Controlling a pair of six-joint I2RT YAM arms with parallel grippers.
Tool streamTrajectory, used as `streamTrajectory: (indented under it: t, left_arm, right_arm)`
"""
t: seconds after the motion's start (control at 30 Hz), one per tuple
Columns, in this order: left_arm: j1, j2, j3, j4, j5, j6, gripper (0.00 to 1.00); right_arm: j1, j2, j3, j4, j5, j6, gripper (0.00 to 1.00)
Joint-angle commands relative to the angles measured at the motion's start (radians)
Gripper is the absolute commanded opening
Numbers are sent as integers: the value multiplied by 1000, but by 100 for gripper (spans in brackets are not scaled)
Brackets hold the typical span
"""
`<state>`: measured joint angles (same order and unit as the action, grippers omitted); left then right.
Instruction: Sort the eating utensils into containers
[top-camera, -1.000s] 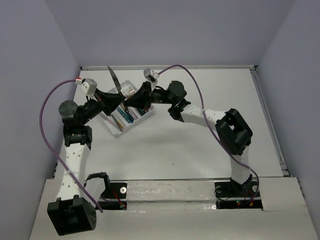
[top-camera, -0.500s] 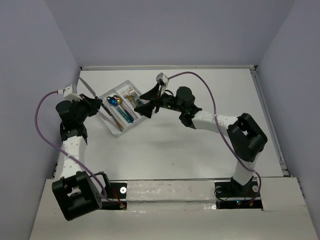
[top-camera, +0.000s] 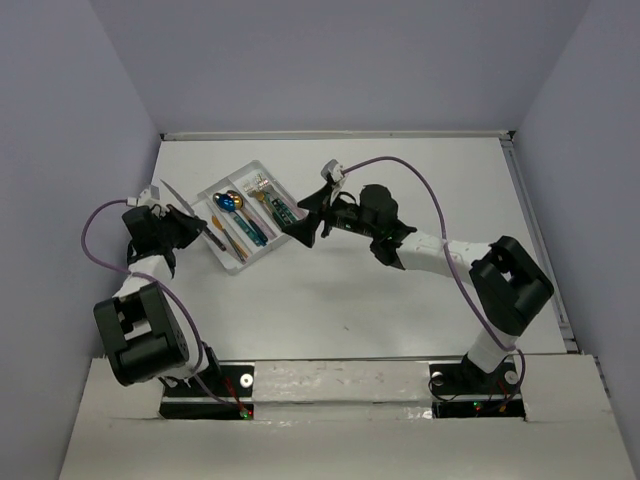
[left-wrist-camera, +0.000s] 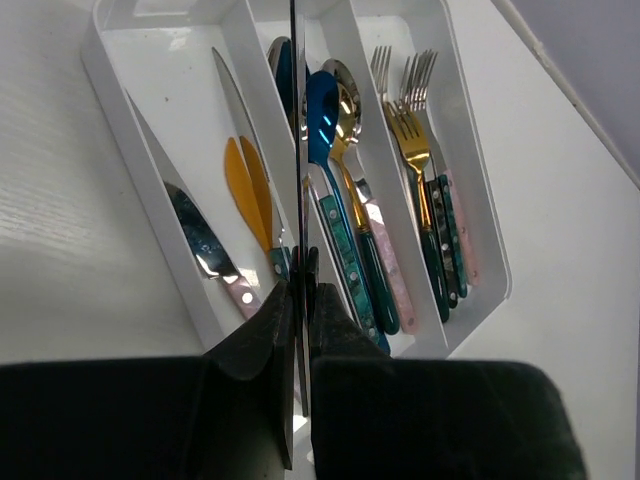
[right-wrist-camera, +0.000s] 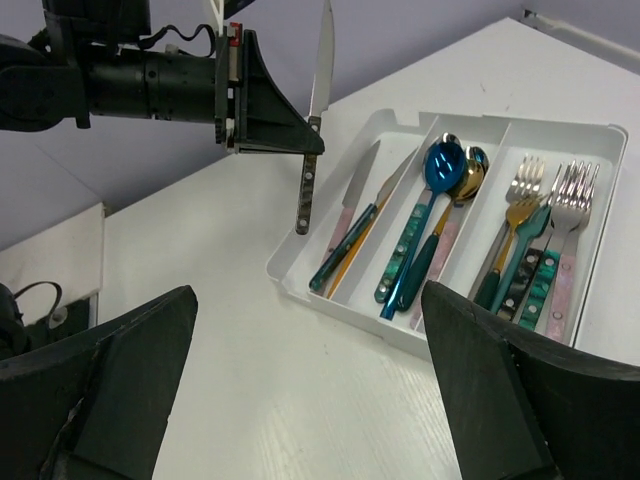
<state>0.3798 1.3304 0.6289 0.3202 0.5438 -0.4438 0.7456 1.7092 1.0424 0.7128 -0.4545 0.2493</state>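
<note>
"Holding what, left gripper (right-wrist-camera: 312, 130)?"

"Clamped on one knife (right-wrist-camera: 321, 60), blade up, beside the tray's (right-wrist-camera: 530, 124) left rim, ready for the knife compartment (right-wrist-camera: 405, 135). Right gripper (top-camera: 305, 218) stands wide, empty, aside."

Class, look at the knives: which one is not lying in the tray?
The knife held upright, blade up, in the left gripper beside the tray. The other knives lie flat in the tray's end compartment.
</note>
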Motion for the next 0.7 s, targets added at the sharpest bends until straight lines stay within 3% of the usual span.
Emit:
streamTrajectory:
  t: [0.0, 0.4, 0.47, 0.67]
  left_arm:
    - [1, 49, 5, 66, 27, -9, 0]
    - [-7, 133, -8, 54, 25, -7, 0]
    - [-7, 133, -9, 48, 33, -9, 11]
    - [-7, 115, -21, 33, 36, -7, 14]
  right_arm:
    - [3, -39, -16, -1, 48, -42, 100]
    - [3, -74, -61, -53, 126, -102, 100]
    - [3, -75, -62, -58, 126, -107, 100]
    - [3, -79, -67, -64, 137, -117, 100]
